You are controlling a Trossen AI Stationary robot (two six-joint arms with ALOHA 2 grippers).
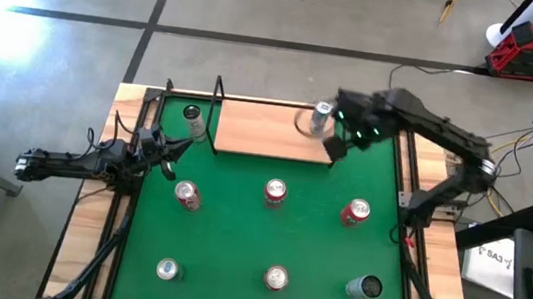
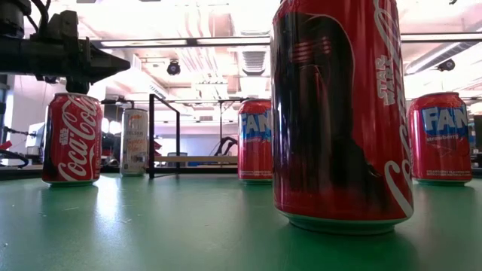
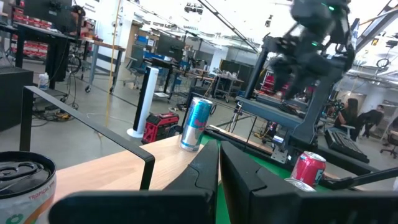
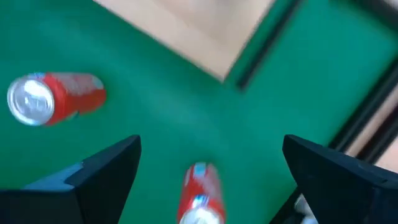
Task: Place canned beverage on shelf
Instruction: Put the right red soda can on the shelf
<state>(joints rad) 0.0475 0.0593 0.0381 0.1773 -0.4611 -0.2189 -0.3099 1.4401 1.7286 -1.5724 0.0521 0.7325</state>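
The shelf (image 1: pixel 269 130) is a light wood board with thin black uprights, at the far edge of the green mat (image 1: pixel 236 237). A blue and silver can (image 1: pixel 318 117) stands on the board's right end; it also shows in the left wrist view (image 3: pixel 198 124). My right gripper (image 1: pixel 340 143) is open and empty, held above the mat by the shelf's right near corner; its wrist view (image 4: pixel 211 174) looks down on red cans. My left gripper (image 1: pixel 172 149) is shut and empty at the mat's left edge, also seen in its wrist view (image 3: pixel 219 168).
A white can (image 1: pixel 192 114) stands left of the shelf. Red cans stand mid-mat (image 1: pixel 187 194), (image 1: pixel 275 192), (image 1: pixel 355 212). Three more stand along the near edge (image 1: pixel 167 270), (image 1: pixel 276 277), (image 1: pixel 365 287). Black frame rails (image 1: pixel 410 201) run along the mat's sides.
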